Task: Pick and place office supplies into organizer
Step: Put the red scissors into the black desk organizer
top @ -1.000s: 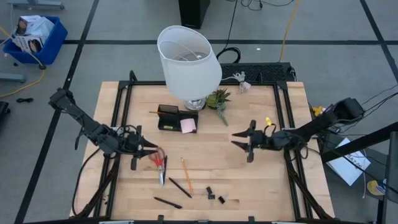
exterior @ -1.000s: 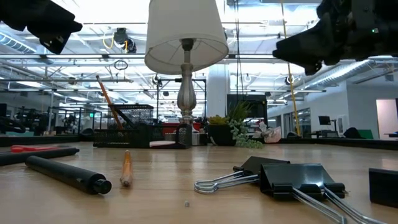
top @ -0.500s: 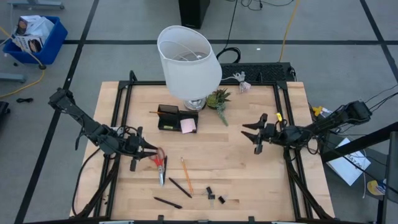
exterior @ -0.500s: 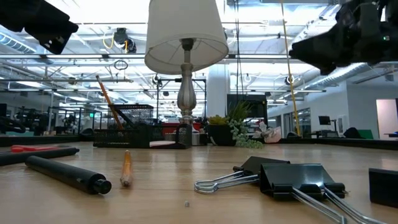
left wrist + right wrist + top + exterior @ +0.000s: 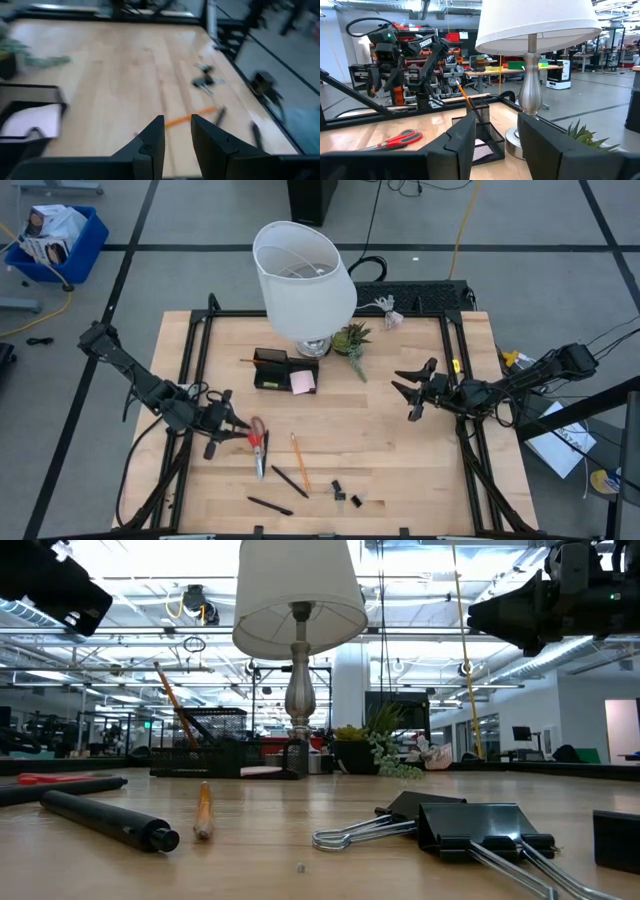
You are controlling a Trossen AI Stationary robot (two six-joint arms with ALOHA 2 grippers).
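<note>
The black organizer [image 5: 270, 368] stands by the lamp's base, with one orange pencil [image 5: 466, 99] leaning in it and a pink sticky-note pad [image 5: 303, 381] at its right side. Red-handled scissors [image 5: 256, 442], an orange pencil [image 5: 298, 460], three black pens [image 5: 290, 480] and black clips [image 5: 345, 494] lie on the table's near half. My left gripper [image 5: 243, 429] hovers open beside the scissors' handles, with nothing between its fingers [image 5: 150, 145]. My right gripper [image 5: 396, 382] hangs open and raised near the right edge, pointing toward the lamp.
A big white-shaded lamp [image 5: 305, 275] stands at the far middle, with a small green plant [image 5: 352, 340] to its right. A black frame [image 5: 195, 350] runs along the table's left and right sides. Bare wood lies between the two grippers.
My right gripper has drawn back toward the table's right edge and a little toward the far edge, tipping its fingers upward. My left gripper has turned slightly in place. No object on the table has moved.
</note>
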